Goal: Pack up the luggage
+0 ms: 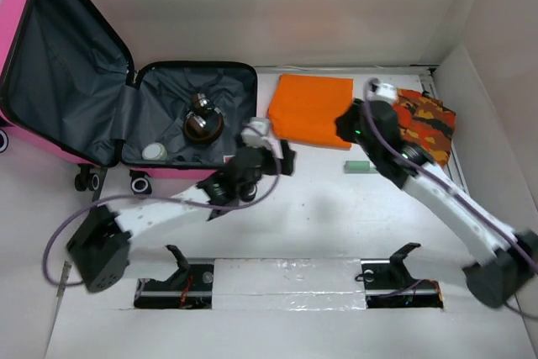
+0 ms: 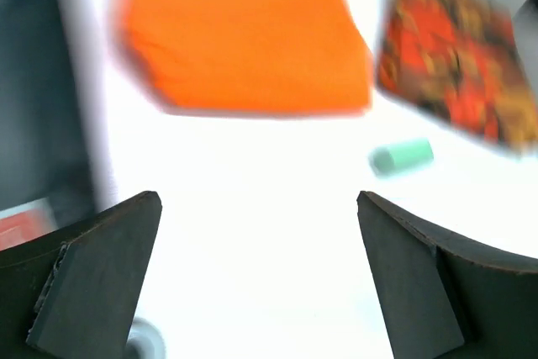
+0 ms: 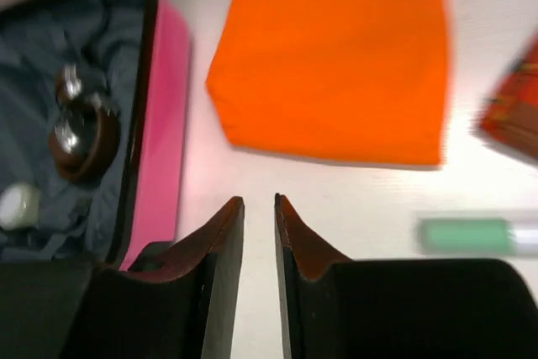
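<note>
Pink hard-shell luggage (image 1: 227,102) lies open at far left, lid (image 1: 67,65) propped up. We judge it stiff, light, prone to roll on its wheels (image 1: 139,182); we'd grab the lid rim. Our left gripper (image 2: 256,199) is spread wide, empty; right gripper (image 3: 259,201) nearly pinched together, empty.
</note>
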Motion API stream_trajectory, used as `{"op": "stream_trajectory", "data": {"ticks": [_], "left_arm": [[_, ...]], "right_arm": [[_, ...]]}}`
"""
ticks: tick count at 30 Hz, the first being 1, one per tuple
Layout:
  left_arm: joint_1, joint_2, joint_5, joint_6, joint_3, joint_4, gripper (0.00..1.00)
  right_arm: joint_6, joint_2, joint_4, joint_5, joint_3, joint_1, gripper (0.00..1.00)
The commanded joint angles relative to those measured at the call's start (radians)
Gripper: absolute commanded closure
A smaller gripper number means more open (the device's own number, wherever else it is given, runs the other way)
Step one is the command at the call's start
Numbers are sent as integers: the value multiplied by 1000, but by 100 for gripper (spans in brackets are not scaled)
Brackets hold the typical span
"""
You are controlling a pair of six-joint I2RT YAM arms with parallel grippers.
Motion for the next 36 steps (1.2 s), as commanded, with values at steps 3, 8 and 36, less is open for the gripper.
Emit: {"op": "stream_trajectory", "data": {"ticks": [3,8,36], "left_arm": [[-200,376,114,204,269,31,0],[-243,710,163,332,638,-32,0],[-203,1413,390,649,1429,-439,73]], "right_arm": [[21,-331,35,148,-178,-88,71],[-3,-515,-36,105,-187,-158,49],[-46,-600,-73,-28,-224,-203,38]]}}
